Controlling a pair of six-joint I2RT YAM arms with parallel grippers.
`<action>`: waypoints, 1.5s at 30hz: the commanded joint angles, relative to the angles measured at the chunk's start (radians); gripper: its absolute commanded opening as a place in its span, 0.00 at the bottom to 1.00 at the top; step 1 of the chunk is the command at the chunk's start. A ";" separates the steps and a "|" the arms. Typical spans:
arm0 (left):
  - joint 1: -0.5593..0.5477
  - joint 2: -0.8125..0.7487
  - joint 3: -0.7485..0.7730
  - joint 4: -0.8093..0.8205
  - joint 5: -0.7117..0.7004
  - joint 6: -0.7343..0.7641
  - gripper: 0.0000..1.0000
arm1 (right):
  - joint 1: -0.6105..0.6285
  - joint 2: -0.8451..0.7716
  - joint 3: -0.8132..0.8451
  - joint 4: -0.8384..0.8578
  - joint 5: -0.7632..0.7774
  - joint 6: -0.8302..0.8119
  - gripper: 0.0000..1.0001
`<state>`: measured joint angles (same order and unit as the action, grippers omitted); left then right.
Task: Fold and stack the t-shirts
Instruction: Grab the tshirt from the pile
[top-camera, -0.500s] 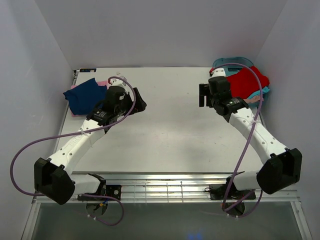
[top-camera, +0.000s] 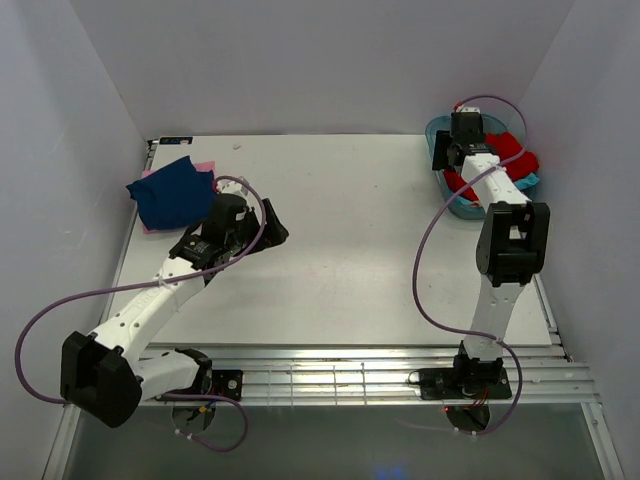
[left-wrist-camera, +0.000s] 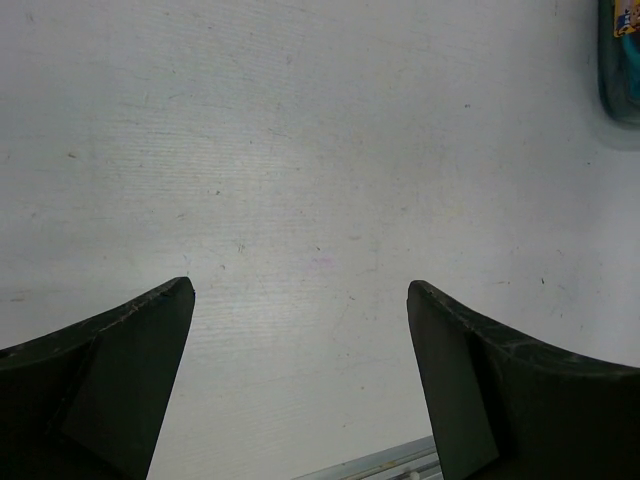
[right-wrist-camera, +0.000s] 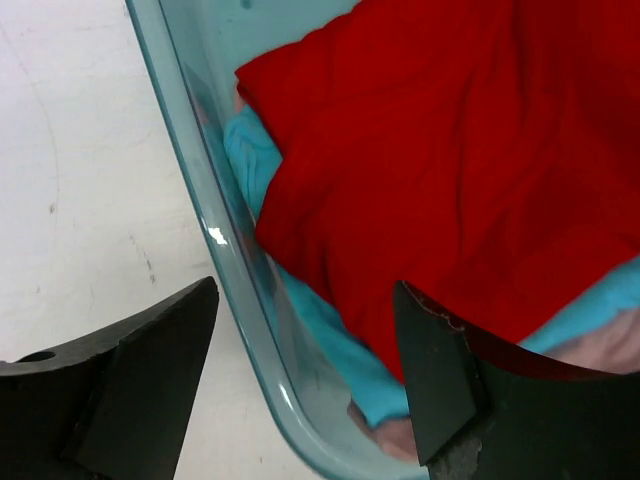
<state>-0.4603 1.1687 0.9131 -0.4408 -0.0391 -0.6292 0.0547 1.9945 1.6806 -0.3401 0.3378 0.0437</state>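
Right wrist view: right claw (right-wrist-camera: 303, 290) is hovering wide open and empty over the red t-shirt (right-wrist-camera: 430, 160) in the tub (right-wrist-camera: 213, 240), probably lining up a grab.

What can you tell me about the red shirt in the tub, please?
The red shirt is bright, soft cloth, creased and bunched rather than folded. It lies on top inside the translucent teal tub at the far right corner of the table. It rests on a turquoise shirt, with pink cloth beneath. No sleeves or collar can be made out. The right pincer hovers open above its edge, by the tub wall, and no contact is visible.
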 joint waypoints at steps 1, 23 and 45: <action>0.002 -0.061 -0.023 -0.004 0.005 -0.006 0.98 | -0.021 0.096 0.173 -0.003 -0.017 -0.025 0.77; 0.002 -0.096 -0.083 -0.056 -0.058 -0.001 0.98 | -0.101 0.297 0.211 -0.073 -0.088 -0.010 0.51; 0.002 -0.172 -0.122 -0.065 -0.088 -0.024 0.98 | -0.056 -0.029 0.292 -0.184 -0.250 -0.028 0.08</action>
<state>-0.4603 1.0271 0.7876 -0.5030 -0.1051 -0.6456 -0.0479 2.1605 1.8854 -0.4728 0.1509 0.0166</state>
